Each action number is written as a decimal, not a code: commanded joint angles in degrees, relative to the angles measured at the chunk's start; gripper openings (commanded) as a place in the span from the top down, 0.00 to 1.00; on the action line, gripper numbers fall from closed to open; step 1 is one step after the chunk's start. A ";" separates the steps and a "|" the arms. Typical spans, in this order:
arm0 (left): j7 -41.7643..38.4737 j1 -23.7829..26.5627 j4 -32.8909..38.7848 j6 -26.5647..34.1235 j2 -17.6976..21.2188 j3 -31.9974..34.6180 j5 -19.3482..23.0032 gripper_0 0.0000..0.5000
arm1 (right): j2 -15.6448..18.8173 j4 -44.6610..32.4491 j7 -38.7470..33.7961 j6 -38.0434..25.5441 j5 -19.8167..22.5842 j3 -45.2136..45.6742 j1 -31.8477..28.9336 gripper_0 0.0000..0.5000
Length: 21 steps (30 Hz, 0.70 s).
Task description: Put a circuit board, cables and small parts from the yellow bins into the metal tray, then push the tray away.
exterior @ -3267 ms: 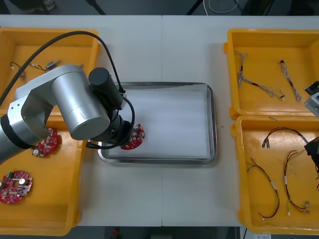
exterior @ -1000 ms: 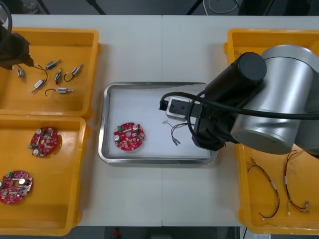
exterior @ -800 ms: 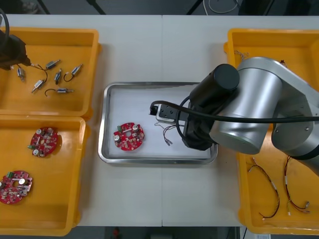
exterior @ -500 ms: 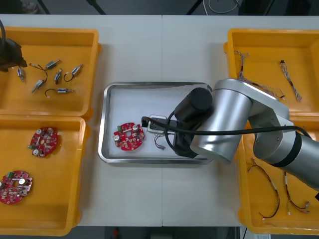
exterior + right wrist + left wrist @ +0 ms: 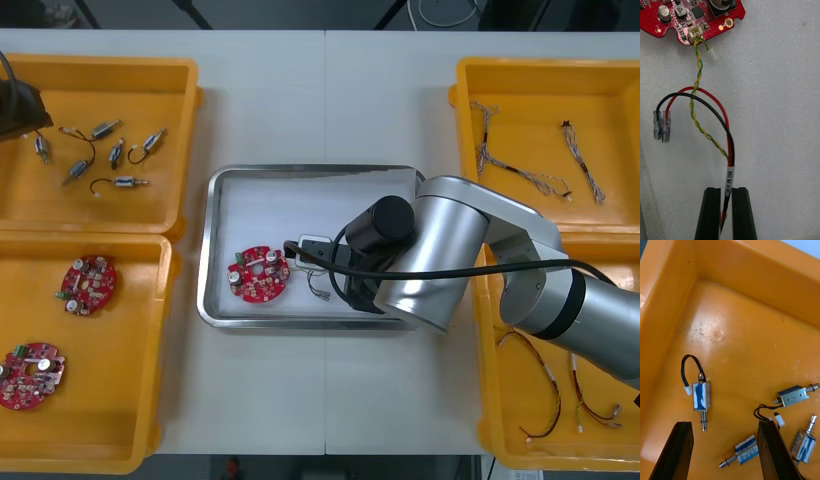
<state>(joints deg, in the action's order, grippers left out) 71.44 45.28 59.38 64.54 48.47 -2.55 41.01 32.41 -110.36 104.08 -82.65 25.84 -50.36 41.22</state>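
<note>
Cable first: the red, black and yellow-green twisted cable [image 5: 728,150] lies on the white lining of the shiny metal tray [image 5: 318,171]. The red and black leads loop out to two clear-sleeved terminals [image 5: 660,125] lying side by side. A white printed label [image 5: 729,179] wraps the bundle close to the fingers. The twisted pair runs up to the edge of the round red circuit board [image 5: 258,274] and ends by a small white connector [image 5: 694,33] there; can't tell if it's plugged in. The board lies flat in the tray's near-left part.

R arm comes in from the right, its bulk over the tray's right half, wrist aimed at the board. My right gripper [image 5: 725,212] sits low over the lining, pinched on the cable just below the label, fingers apart only by the bundle's width.

L arm is at the far-left yellow bin [image 5: 60,205]. The left gripper [image 5: 724,427] hovers over the bin floor w/ fingers [image 5: 682,446] spread wide, gripping nothing. Small metal parts [image 5: 118,182] lie loose there. One w/ a black wire loop sits just beyond the fingertips.

The near-left yellow bin [image 5: 110,410] holds two spare red boards [image 5: 88,285]. The right-side yellow bins [image 5: 520,100] hold more thin cables [image 5: 520,172]. The R forearm covers part of the nearer one.
</note>
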 commanded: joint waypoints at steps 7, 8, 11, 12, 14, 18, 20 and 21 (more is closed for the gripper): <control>7.04 2.35 -7.35 -11.54 -1.53 -6.24 -0.67 0.00 | -1.74 -1.27 2.27 0.56 -0.53 1.05 1.85 0.00; 7.04 2.35 -8.23 -12.77 -1.88 -6.86 -0.67 0.00 | -1.74 -1.44 2.18 0.47 -0.53 1.14 1.85 0.00; 7.04 2.35 -9.28 -14.61 -2.06 -7.82 -0.76 0.00 | -1.74 -1.97 2.53 0.12 -0.53 1.58 1.85 0.00; 7.04 2.35 -9.90 -15.40 -2.15 -8.35 -0.84 0.00 | -1.82 -2.50 2.53 -0.41 -0.53 1.84 1.85 0.00; 7.13 2.35 -10.77 -17.07 -2.41 -9.05 -0.84 0.00 | -2.26 -3.29 2.36 -2.08 -0.53 2.64 1.85 0.00; 7.40 2.35 -12.62 -19.71 -2.59 -9.84 -0.93 0.00 | -3.84 -4.96 2.53 -7.00 -0.53 5.45 1.85 0.00; 7.57 2.27 -12.97 -20.41 -3.03 -9.93 -0.93 0.00 | -4.64 -5.75 2.53 -9.55 -0.53 7.29 1.85 0.00; 7.57 2.27 -13.06 -20.41 -3.03 -9.93 -1.02 0.00 | -5.08 -6.10 2.53 -10.78 -0.53 8.08 1.85 0.00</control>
<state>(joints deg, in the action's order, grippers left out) 73.14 45.29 46.90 45.21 46.20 -11.61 40.75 29.99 -113.18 104.08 -90.99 25.78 -46.68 41.27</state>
